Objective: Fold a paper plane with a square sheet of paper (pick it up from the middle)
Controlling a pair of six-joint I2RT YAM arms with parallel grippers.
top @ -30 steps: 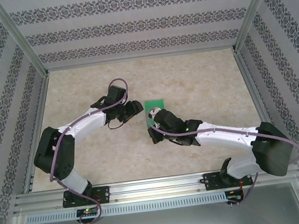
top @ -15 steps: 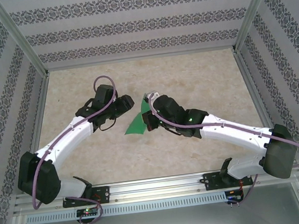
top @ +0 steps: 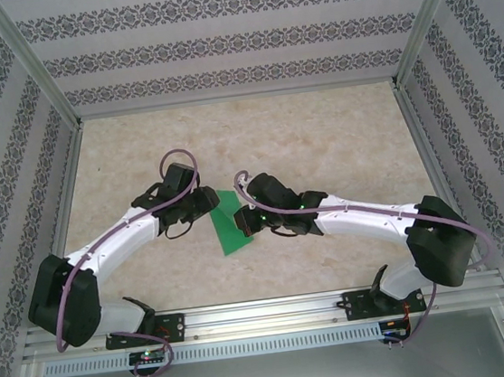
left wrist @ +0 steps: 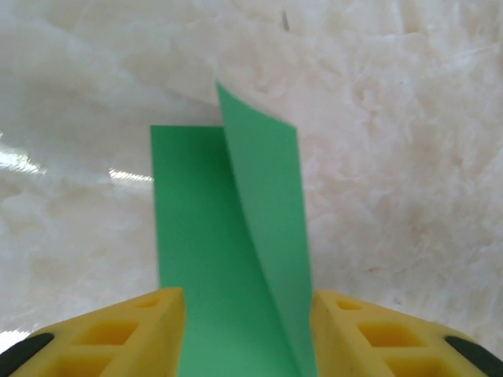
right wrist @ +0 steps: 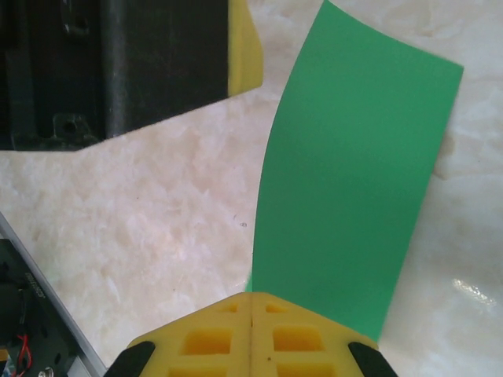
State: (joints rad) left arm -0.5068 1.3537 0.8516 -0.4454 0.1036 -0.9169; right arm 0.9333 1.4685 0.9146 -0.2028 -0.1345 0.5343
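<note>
The square sheet of paper point(top: 230, 231) is bright green and bent into a loose lengthwise fold, held off the table between the two arms. My right gripper point(top: 245, 219) is shut on one end of it. In the right wrist view the sheet point(right wrist: 354, 173) fans out from the closed yellow fingertips point(right wrist: 251, 302). My left gripper point(top: 210, 203) faces it from the left. In the left wrist view its yellow fingers stand apart on either side of the folded paper point(left wrist: 228, 259), and the gripper point(left wrist: 245, 306) is open around it. A left finger point(right wrist: 244, 45) also shows at the top of the right wrist view.
The marbled beige table point(top: 319, 135) is walled by patterned panels and aluminium posts. A metal rail point(top: 266, 315) runs along the near edge by the arm bases. Both arms meet near the table's middle.
The right gripper kept the paper off the table and carried it slightly left. The left gripper came in around it and its jaws narrowed.
</note>
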